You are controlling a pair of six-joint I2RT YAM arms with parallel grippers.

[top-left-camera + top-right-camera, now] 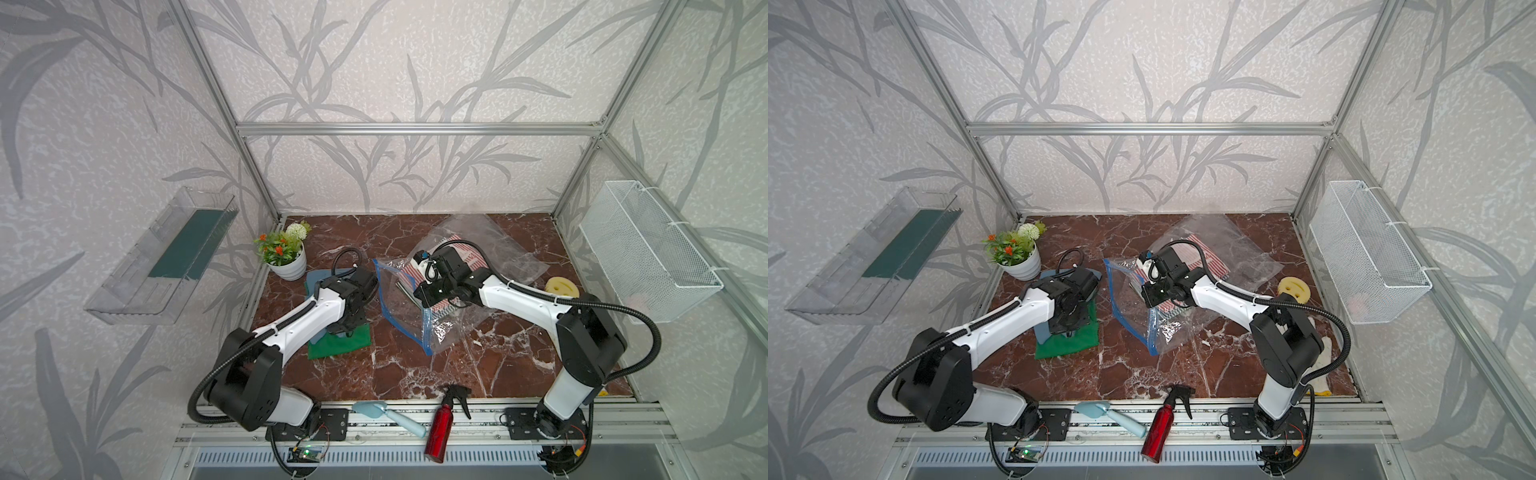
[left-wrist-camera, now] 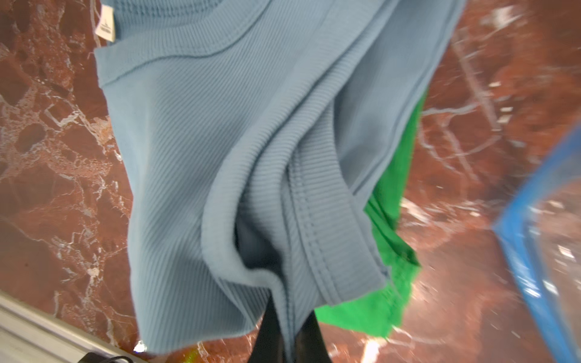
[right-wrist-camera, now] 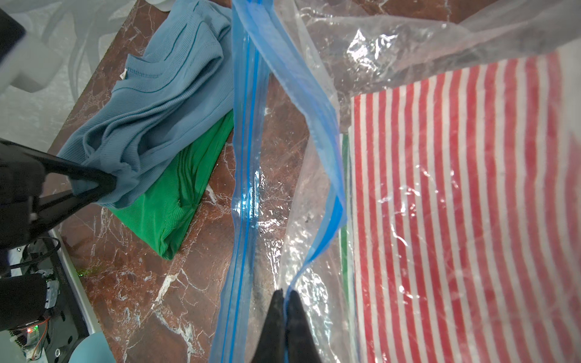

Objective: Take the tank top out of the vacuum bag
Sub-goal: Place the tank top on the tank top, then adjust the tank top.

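One blue tank top (image 3: 151, 103) lies outside the vacuum bag (image 3: 361, 41), just beside its open mouth. Its long axis runs roughly parallel to the bag's blue zip strip (image 3: 248, 125), over a green cloth (image 3: 169, 201). The left gripper (image 3: 107, 185) pinches the tank top's unlabelled end, while the right gripper (image 3: 284, 295) is clamped on the strip's raised lip. Bare marble table (image 1: 415, 365) spreads off the bag's front corner.

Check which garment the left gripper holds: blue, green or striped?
The light-blue ribbed tank top; green ribbed cloth lies beneath it, red-and-white striped cloth sits inside the clear plastic bag.
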